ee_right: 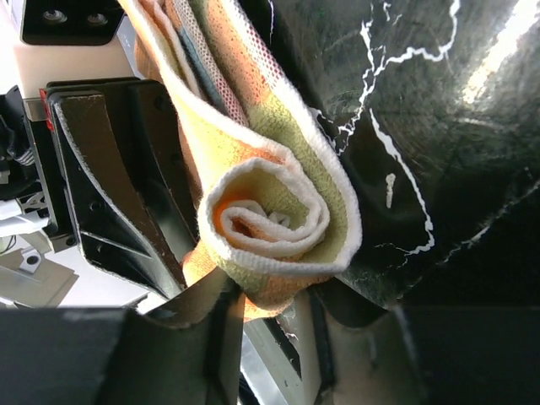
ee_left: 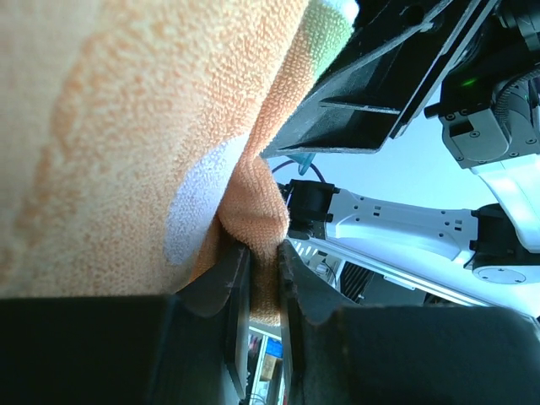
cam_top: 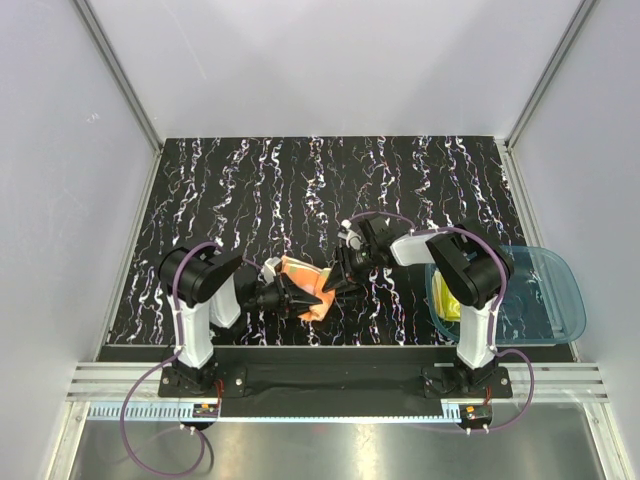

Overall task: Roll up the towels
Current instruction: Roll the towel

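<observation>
My left gripper (ee_left: 257, 261) is pinched tight on a fold of the orange towel (cam_top: 303, 283), and my right gripper (ee_right: 274, 308) is clamped on its rolled end, where the spiral of pale edging shows. Between them the cloth sits over the near middle of the black marbled table (cam_top: 300, 180). The yellow towel (cam_top: 447, 303) lies in the blue tray (cam_top: 560, 290) at my right. Pale grey walls (cam_top: 330, 60) enclose the table on three sides.
</observation>
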